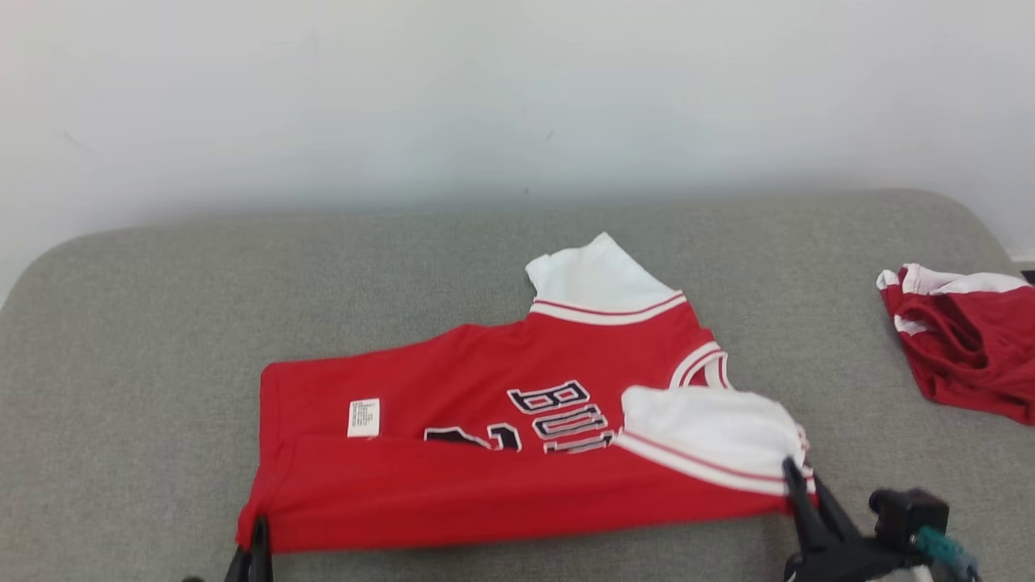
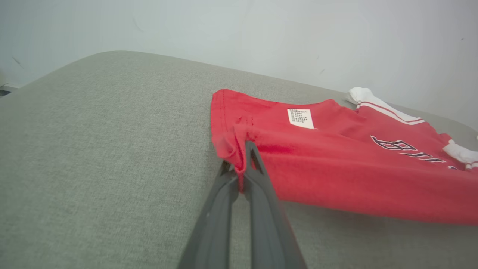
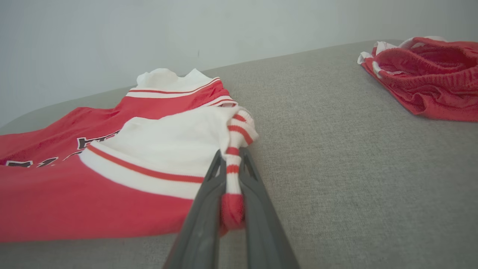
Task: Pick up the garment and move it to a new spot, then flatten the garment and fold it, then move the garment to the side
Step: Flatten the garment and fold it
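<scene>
The red jersey lay on the gray padded surface, its near edge doubled over. The left end effector reached in low from the near side, pinching the hem corner. The right end effector pinched the striped sleeve edge. Another red garment lay well apart, to the right.
</scene>
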